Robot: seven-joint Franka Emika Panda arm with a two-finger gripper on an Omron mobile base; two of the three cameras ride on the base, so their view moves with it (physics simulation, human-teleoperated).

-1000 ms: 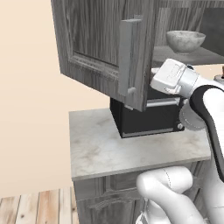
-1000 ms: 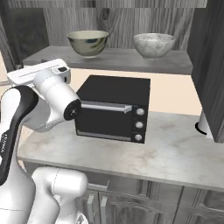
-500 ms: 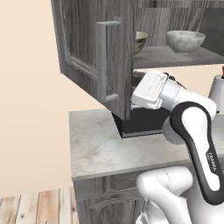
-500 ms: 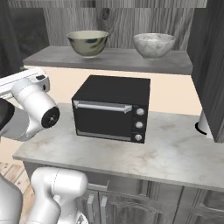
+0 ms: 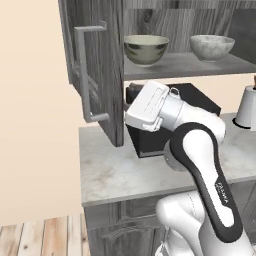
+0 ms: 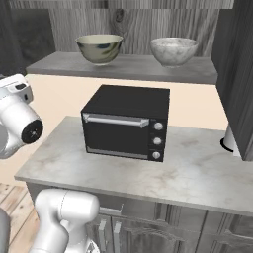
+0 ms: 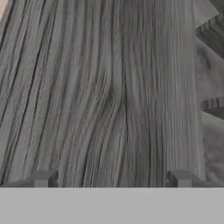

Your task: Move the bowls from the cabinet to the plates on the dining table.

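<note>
Two bowls stand on the open cabinet's shelf (image 6: 123, 66): a greenish mottled bowl (image 5: 145, 49) (image 6: 99, 48) on the left and a pale marbled bowl (image 5: 211, 46) (image 6: 173, 51) on the right. The cabinet's left door (image 5: 97, 70) is swung wide, its bar handle (image 5: 86, 75) facing out. My hand (image 5: 147, 106) sits below the shelf, pointing at that door's inner side. In the hand view my gripper (image 7: 112, 179) is open, its fingertips (image 7: 43, 178) wide apart, close against dark wood grain (image 7: 109, 87). The plates and the dining table are out of view.
A black oven (image 6: 127, 121) stands on the small marble counter (image 6: 197, 168) under the shelf, partly behind my arm (image 5: 195, 150). A white vessel (image 5: 246, 107) stands at the counter's right. The right cabinet door (image 6: 242, 74) hangs open.
The left cabinet door has swung further open to the left. My hand has moved left and down with it, away from the oven's front. The bowls have not moved.
</note>
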